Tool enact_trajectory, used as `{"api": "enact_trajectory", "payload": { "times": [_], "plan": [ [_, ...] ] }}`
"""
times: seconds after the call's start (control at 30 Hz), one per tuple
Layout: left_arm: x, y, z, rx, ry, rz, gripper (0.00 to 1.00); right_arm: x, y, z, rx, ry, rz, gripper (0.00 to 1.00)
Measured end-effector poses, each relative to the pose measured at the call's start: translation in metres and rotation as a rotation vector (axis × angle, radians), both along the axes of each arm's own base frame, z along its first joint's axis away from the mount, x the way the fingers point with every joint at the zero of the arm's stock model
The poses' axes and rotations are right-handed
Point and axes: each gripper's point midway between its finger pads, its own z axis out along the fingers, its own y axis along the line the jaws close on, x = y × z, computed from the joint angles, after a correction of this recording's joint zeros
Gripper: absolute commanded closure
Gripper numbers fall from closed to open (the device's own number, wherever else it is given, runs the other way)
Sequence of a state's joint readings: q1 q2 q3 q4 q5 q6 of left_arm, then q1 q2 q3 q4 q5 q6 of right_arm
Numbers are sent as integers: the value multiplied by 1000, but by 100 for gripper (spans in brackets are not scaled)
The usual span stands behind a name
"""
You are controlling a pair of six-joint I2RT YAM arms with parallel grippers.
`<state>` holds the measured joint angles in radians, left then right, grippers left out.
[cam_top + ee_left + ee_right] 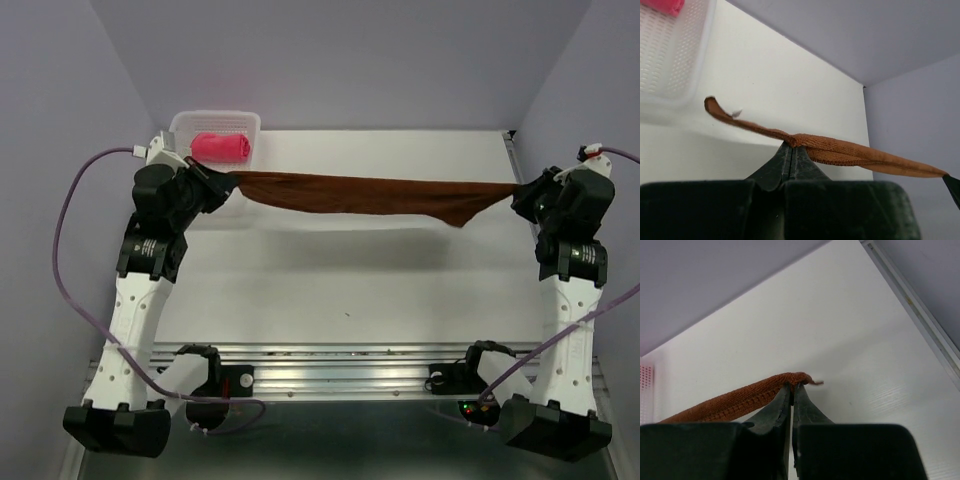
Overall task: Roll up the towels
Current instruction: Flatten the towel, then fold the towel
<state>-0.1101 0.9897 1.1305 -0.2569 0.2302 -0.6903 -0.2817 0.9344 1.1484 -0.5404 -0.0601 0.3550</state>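
Nearest me, at the bottom of the top view, sat the left arm base (115, 425) and the right arm base (555, 425), with a metal rail (350, 365) running between them along the table's (350, 280) near edge.

At the upper left of the frame, against the back wall, stood the translucent basket (215, 117). The pink towel (220, 146) lay inside it in a roll. In the left wrist view only a pink corner (662, 5) showed at the top left, over the basket's perforated wall (675, 60).

Just beside the basket's front, the left gripper (228, 180) pinched one end of the brown towel (370, 195). In its own view the fingers (791, 145) met tight on the cloth (855, 152), with a short tail curling out to the left.

The brown towel stretched across the middle of the frame, off the table and slightly sagging. A loose corner drooped near its right end. Its shadow lay on the white surface, which spread broad from there down to the rail.

At the right, the right gripper (517, 192) gripped the towel's other end, its fingers (792, 386) closed on the fold (740, 400). Behind it ran the table's right edge strip (910, 300), close to the side wall.
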Motion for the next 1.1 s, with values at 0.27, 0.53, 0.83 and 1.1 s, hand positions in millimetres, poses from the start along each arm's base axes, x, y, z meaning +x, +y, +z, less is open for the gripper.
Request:
{"api": "enact_trajectory", "payload": {
  "times": [0.27, 0.53, 0.83, 1.1],
  "plan": [
    [-54, 11, 19, 6, -35, 21, 100, -55, 4, 46, -66, -101, -53, 99],
    [-36, -6, -23, -30, 64, -58, 100, -46, -10, 11, -61, 15, -108, 99],
    [76, -28, -181, -44, 462, -68, 100, 55, -25, -126, 69, 317, -48, 99],
    [184, -44, -229, -51, 489, -68, 100, 157, -46, -196, 88, 405, 39, 99]
  ]
}}
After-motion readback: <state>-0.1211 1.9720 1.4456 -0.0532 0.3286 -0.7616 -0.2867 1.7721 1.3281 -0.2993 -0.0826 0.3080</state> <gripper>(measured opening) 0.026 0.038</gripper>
